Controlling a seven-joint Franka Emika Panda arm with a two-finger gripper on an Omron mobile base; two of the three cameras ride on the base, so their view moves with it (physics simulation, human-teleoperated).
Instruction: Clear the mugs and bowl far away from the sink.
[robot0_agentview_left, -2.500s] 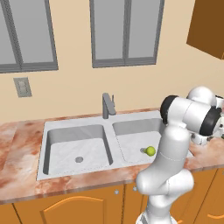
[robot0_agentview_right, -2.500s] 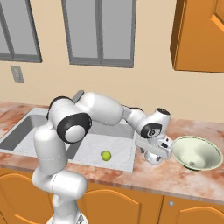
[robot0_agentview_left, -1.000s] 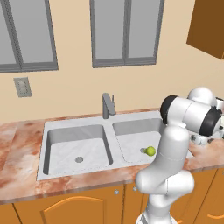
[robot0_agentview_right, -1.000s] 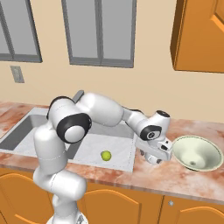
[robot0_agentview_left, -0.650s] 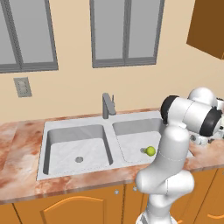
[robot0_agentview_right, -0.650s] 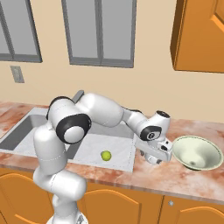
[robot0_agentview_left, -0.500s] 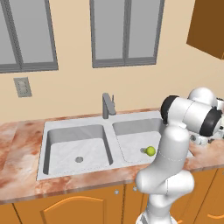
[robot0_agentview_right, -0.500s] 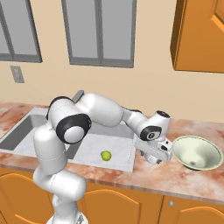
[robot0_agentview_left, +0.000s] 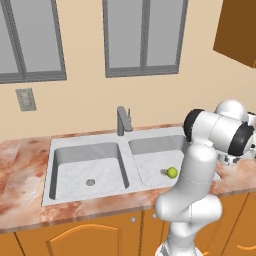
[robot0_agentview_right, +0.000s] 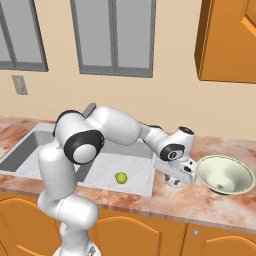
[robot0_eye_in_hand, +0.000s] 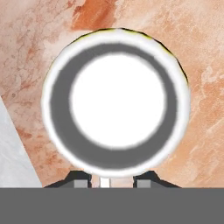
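Left base view: the arm (robot0_agentview_left: 200, 170) reaches right of the sink (robot0_agentview_left: 90, 155).
Right base view: the gripper (robot0_agentview_right: 176, 181) points down at the counter (robot0_agentview_right: 165, 197), between sink and bowl (robot0_agentview_right: 225, 175).
Hand view: its fingertips (robot0_eye_in_hand: 81, 183) stand close together at the rim of a white mug (robot0_eye_in_hand: 116, 105). I cannot tell if they grip it.

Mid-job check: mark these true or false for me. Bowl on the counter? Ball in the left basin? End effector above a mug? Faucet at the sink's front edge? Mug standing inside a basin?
1. The bowl sits on the counter, right of the sink. True.
2. The yellow-green ball lies in the left basin. False: it lies in the right basin.
3. The end effector looks straight down into a round white-rimmed mug. True.
4. The faucet stands at the sink's front edge. False: it stands at the back, between the two basins.
5. That mug stands inside a basin. False: it stands on the marbled counter beside the sink.
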